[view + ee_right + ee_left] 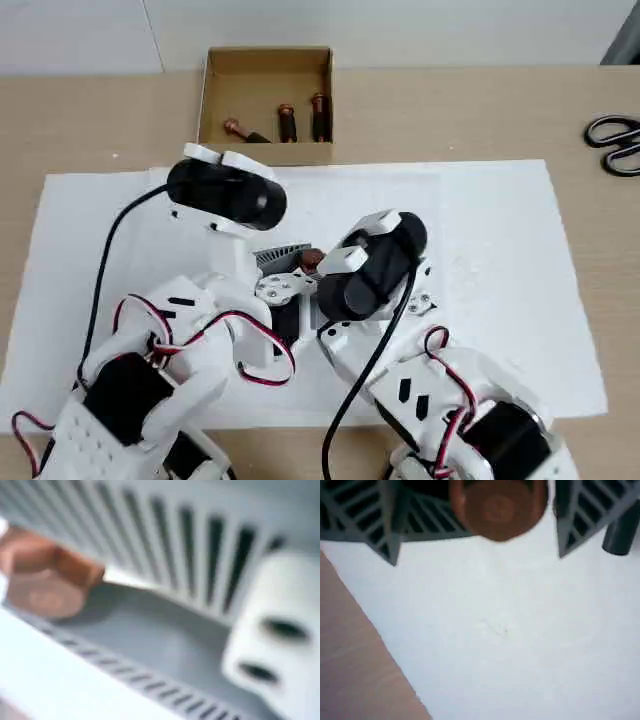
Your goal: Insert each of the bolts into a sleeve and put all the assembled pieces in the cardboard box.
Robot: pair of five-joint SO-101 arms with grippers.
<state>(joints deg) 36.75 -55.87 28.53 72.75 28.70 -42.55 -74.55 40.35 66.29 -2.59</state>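
Grip: left gripper (479, 547) open around bolt (497, 507), low over paper (495, 630) mid-table; right gripper (150, 630) close alongside, state cannot be told. Box (215, 90) far left, three pieces (287, 122) inside. Risk: crowded arms collide, bolt knocked askew or dropped before mating.

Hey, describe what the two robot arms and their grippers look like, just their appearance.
Both the left arm and right arm are white printed plastic shells around black cylindrical motors, with looping red-and-white wires and a black cable each. The left gripper has grey, slotted, ribbed plastic.
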